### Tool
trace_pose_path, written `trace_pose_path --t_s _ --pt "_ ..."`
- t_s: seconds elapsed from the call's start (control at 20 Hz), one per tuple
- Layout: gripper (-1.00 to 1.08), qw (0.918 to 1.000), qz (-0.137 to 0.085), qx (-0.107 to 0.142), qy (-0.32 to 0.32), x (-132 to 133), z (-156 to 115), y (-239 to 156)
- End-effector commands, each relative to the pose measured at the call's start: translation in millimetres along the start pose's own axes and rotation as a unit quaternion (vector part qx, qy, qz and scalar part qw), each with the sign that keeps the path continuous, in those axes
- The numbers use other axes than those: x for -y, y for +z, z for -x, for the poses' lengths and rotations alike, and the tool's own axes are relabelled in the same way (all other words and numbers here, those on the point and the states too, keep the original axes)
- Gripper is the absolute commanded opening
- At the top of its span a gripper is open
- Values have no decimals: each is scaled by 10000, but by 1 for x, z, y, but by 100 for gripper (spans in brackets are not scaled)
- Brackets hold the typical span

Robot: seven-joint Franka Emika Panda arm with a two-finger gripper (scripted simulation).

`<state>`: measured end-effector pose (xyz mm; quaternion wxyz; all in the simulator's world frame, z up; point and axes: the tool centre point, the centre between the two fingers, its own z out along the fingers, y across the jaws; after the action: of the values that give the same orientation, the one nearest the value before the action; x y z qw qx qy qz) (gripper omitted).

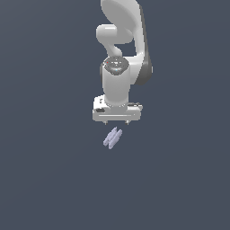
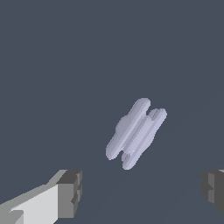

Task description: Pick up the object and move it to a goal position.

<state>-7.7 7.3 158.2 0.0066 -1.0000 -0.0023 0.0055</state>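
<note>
The object (image 1: 112, 138) is a small pale lavender-blue bundle of short parallel rods lying on the dark grey floor, angled diagonally. In the wrist view the object (image 2: 135, 133) lies apart from both fingers, beyond the gap between them. My white gripper (image 1: 116, 122) hangs just above and slightly behind it, pointing down. It is open: the two dark fingertips (image 2: 70, 192) stand wide apart with nothing between them, and they do not touch the object.
The dark grey floor (image 1: 49, 179) stretches flat in all directions. The white arm (image 1: 121, 40) rises behind the gripper toward the upper middle of the exterior view.
</note>
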Motion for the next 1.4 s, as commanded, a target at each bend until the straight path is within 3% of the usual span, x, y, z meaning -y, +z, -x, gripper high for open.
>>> trace_pose_path --t_s 0.0,0.85,1.35 --pt "100 10000 0 0 0 0 0 0" --pt "100 10000 27 -27 -67 -14 -4 -9" --pt "100 9992 17 -31 410 -14 -5 5"
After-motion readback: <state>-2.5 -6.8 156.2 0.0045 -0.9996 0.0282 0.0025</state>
